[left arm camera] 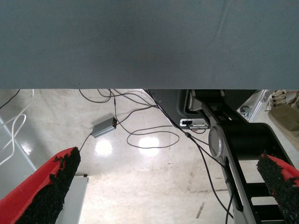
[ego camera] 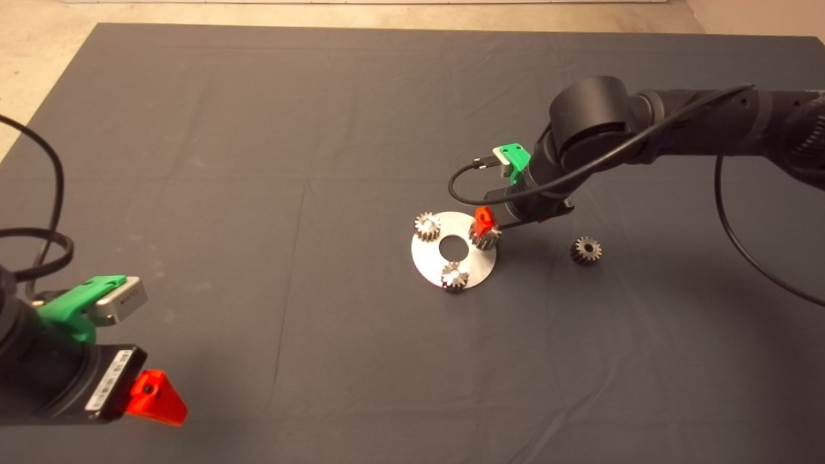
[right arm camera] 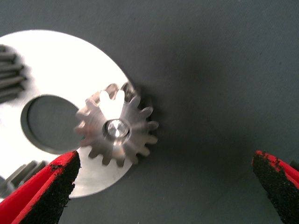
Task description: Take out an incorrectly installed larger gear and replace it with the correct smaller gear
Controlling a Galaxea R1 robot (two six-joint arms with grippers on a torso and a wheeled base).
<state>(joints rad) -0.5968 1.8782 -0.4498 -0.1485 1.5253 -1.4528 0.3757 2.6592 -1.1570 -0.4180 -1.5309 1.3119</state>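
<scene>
**Larger gear seated, fingers spread**

On the dark mat (ego camera: 258,161) lies a round steel plate (ego camera: 477,264) carrying three gears. The right gripper (right arm camera: 163,186) hovers wide open, holding nothing, over the larger gear (right arm camera: 117,128), seated on its pin at the plate's right edge. The smaller gear (ego camera: 585,250) lies well apart, right of the plate. Both look rigid, heavy and slick; grip across the teeth. The left gripper (left arm camera: 168,191) waits open at the mat's lower left corner.

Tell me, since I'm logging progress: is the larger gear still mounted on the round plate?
Yes: the smaller gear lies alone on the mat, apart from the plate.
</scene>
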